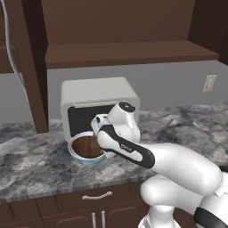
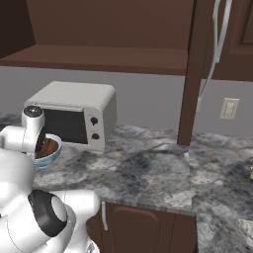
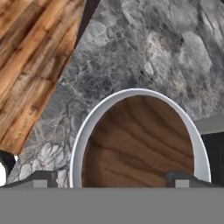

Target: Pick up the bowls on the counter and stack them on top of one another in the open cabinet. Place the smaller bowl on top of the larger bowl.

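Observation:
The smaller bowl (image 1: 87, 147) (image 2: 49, 147) (image 3: 140, 144), dark brown wood, sits nested inside the larger bowl (image 1: 87, 161) (image 2: 52, 157) (image 3: 82, 135), pale blue with a white rim. Both rest on the counter (image 1: 35, 171) (image 2: 148, 173) just in front of the microwave. My gripper (image 3: 111, 179) hovers right over the stacked bowls and is open. Its fingertips (image 3: 43, 178) stand wide apart on either side of one edge of the stack, holding nothing. In the left base view the hand (image 1: 107, 127) covers the bowls' right edge. The open cabinet (image 1: 124, 52) (image 2: 99, 57) runs above.
A white microwave (image 1: 98, 95) (image 2: 74, 101) stands close behind the bowls. A dark wooden cabinet post (image 1: 33, 67) (image 2: 192, 74) reaches down to the counter. A wall outlet (image 1: 209, 83) (image 2: 228, 108) is on the grey wall. Wood floor (image 3: 30, 57) shows beyond the counter edge.

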Robot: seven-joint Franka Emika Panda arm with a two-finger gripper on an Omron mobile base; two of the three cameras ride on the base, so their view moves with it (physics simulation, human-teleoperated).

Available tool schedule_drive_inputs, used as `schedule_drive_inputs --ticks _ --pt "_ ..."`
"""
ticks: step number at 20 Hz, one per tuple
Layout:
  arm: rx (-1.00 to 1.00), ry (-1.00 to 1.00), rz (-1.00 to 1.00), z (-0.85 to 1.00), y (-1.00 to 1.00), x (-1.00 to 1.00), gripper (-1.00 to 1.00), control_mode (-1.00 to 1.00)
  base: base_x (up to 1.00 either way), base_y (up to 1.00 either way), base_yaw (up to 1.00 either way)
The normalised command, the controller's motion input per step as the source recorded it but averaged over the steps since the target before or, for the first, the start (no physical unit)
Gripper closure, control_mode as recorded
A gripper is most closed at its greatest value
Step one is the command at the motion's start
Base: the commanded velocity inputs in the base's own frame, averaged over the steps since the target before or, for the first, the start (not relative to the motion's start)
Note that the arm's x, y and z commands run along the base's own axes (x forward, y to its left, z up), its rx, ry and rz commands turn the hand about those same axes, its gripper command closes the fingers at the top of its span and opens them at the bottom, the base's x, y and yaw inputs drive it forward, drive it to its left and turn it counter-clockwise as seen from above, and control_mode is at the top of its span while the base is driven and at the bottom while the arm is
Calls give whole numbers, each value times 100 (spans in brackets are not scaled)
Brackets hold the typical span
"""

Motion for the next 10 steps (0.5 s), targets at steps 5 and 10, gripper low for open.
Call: schedule_drive_inputs --ticks 5,10 --pt "0 2 12 1 -47 -29 -100 -100 0 0 0" --pt "-3 2 13 -7 -13 -2 -100 -100 0 0 0"
